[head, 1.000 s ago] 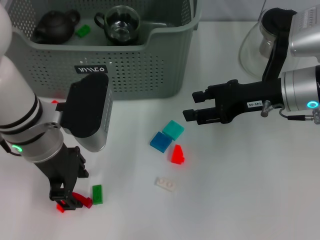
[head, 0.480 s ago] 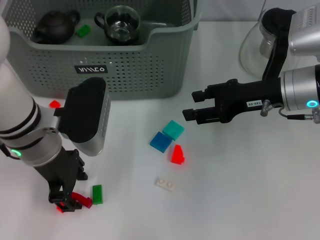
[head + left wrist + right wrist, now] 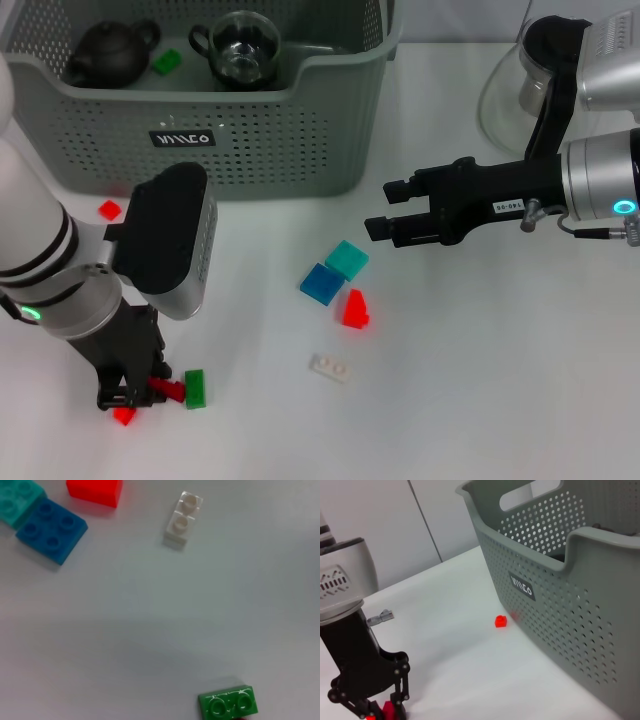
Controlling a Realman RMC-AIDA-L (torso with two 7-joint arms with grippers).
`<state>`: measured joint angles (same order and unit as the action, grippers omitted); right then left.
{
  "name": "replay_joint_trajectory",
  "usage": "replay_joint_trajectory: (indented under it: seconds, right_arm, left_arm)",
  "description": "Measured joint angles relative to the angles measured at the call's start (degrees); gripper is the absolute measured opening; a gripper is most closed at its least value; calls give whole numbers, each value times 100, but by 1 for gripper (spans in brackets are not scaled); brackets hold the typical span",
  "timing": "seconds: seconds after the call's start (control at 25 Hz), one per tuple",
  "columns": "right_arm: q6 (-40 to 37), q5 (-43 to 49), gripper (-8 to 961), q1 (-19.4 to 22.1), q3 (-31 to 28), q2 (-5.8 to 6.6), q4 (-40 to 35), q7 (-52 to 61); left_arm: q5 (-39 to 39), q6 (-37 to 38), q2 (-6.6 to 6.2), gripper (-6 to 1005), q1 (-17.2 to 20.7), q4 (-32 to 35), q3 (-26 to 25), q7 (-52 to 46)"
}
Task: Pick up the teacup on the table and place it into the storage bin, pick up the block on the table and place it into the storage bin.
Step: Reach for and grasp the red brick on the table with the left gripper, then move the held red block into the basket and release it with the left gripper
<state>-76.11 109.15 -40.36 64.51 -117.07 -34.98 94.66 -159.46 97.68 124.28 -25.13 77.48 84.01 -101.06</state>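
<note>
The storage bin point(image 3: 300, 140) stands at the back left, and a clear glass teacup point(image 3: 240, 45) lies inside it. My left gripper point(image 3: 128, 390) is low at the front left, shut on a red block point(image 3: 166, 388) that pokes out toward a green block point(image 3: 194, 388). In the right wrist view the left gripper point(image 3: 380, 707) holds the red block point(image 3: 388, 709) between its fingers. The left wrist view shows the green block point(image 3: 228, 703) close by. My right gripper point(image 3: 385, 211) hovers open and holds nothing, to the right of the bin and above the loose blocks.
A dark teapot point(image 3: 110, 52) and a green block point(image 3: 166, 62) lie in the bin. On the table are blue point(image 3: 322, 284), teal point(image 3: 347, 260), red point(image 3: 353, 309) and white point(image 3: 330, 368) blocks, small red pieces point(image 3: 123, 415) point(image 3: 109, 210), and a glass jug point(image 3: 515, 85) at the back right.
The left arm has shifted slightly toward me. The red block at its fingers has turned and moved up beside the green block. The right arm has not moved.
</note>
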Motion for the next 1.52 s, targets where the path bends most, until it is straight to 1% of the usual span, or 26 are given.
replay_joint_trajectory:
  seconds: [0.2, 0.44, 0.52, 0.56, 0.6, 0.68, 0.76, 0.8, 0.84, 0.88, 0.92, 0.96, 1.0, 1.04, 1.08, 1.16, 1.2, 1.24, 1.32, 1.4, 1.48, 1.52]
  right_arm:
    - [-12, 0, 684, 3, 0, -4, 0, 0]
    - [-31, -3, 684, 42, -1, -8, -2, 0]
    - [-32, -1, 684, 44, 0, -9, -2, 0]
    - [-32, 1, 684, 45, 0, -8, -2, 0]
    - [-38, 2, 684, 45, -1, -5, -2, 0]
    - [-52, 5, 684, 46, -1, 3, -11, -3]
    - [-54, 7, 684, 46, 0, 12, -19, -10]
    - [-54, 7, 684, 44, 0, 18, -19, -13]
    - [-56, 8, 684, 38, 0, 23, -18, -13]
    - [-55, 9, 684, 32, 4, 30, -12, -12]
    - [-55, 9, 684, 25, 9, 37, -7, -10]
    - [-59, 10, 684, 20, 17, 41, -6, -7]
    - [-63, 10, 684, 17, 22, 45, -6, -5]
    - [-70, 10, 684, 15, 22, 51, -6, -3]
    - [-82, 10, 684, 14, 22, 55, -6, -3]
    - [-100, 10, 684, 8, 17, 66, -11, -5]
    - [-98, 10, 684, 5, 17, 69, -11, -7]
    - [-98, 10, 684, 5, 17, 69, -11, -7]
    - [-98, 10, 684, 0, 17, 69, -10, -18]
    - [-98, 10, 684, -4, 15, 70, -6, -27]
    - [-98, 10, 684, -11, 13, 70, -6, -26]
    - [-97, 9, 684, -15, 15, 70, -6, -19]
  left_arm:
    - [15, -22, 1, 205, 19, 29, -44, 29]
    - [22, -12, 10, 111, 19, 126, -116, 41]
    - [44, 17, 7, 122, -2, 324, -320, 39]
    - [86, 69, 9, 127, -41, 433, -489, 26]
    - [152, 127, 2, 132, -135, 605, -802, -2]
    - [385, 428, -8, 143, -456, 767, -1602, -58]
    - [669, 872, -41, 154, -994, 797, -2846, -122]
    - [886, 1294, -133, 159, -1545, 690, -3968, -256]
    - [948, 1425, -215, 164, -1733, 599, -4319, -349]
    - [948, 1425, -215, 170, -1733, 599, -4319, -349]
    - [1038, 1557, -313, 175, -1932, 500, -4655, -496]
    - [1156, 1598, -460, 180, -2131, 363, -4969, -713]
    - [1268, 1607, -560, 186, -2226, 269, -5094, -861]
    - [1432, 1512, -725, 191, -2343, 134, -5222, -1111]
    - [1596, 1347, -920, 196, -2443, -47, -5252, -1364]
    - [1770, 1025, -1189, 207, -2582, -377, -5219, -1680]
    - [1809, 736, -1372, 212, -2694, -679, -5155, -1832]
    - [1806, 407, -1509, 218, -2802, -1006, -5071, -1950]
    - [1729, -179, -1681, 228, -2961, -1514, -4898, -2096]
    - [1599, -895, -1816, 239, -3092, -2035, -4599, -2262]
    - [1424, -1501, -1892, 250, -3189, -2455, -4245, -2436]
    - [1329, -1707, -1892, 255, -3212, -2563, -4117, -2513]
